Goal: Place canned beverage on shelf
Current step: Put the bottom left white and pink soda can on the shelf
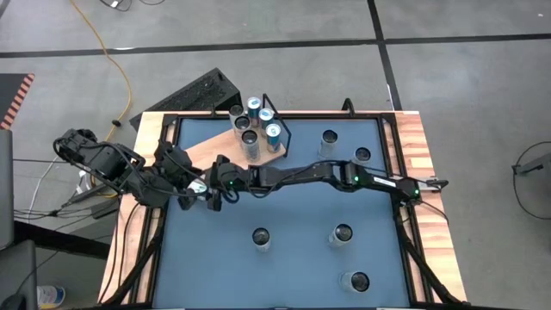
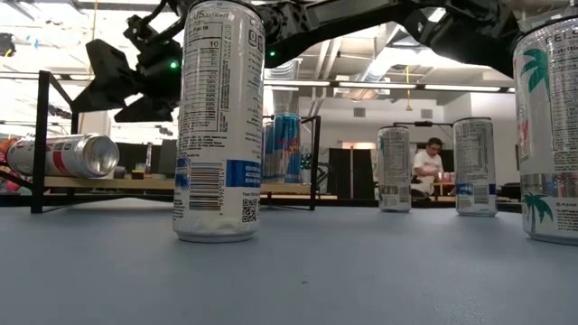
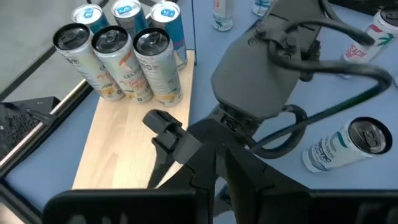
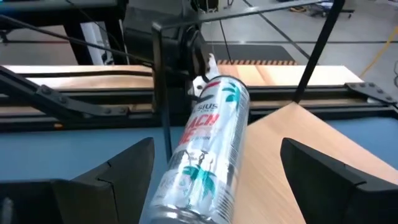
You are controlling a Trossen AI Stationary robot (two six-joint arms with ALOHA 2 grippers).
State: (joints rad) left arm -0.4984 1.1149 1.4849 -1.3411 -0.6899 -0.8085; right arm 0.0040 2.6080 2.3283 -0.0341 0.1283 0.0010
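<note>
Now the left pincer (image 4: 198, 73) is closed on nothing, above a can (image 4: 202, 149) lying sideways at the shelf (image 4: 298, 155) edge. Facing it, the right pincer (image 4: 214, 180) stands wide open around the can's end, not touching.

left gripper (image 1: 200, 187): fingers closed, high over table | right gripper (image 1: 215, 175): fingers spread wide, facing it

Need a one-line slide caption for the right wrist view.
Right gripper, jaws open, faces a white can lying on its side beside the pale wood shelf.
</note>
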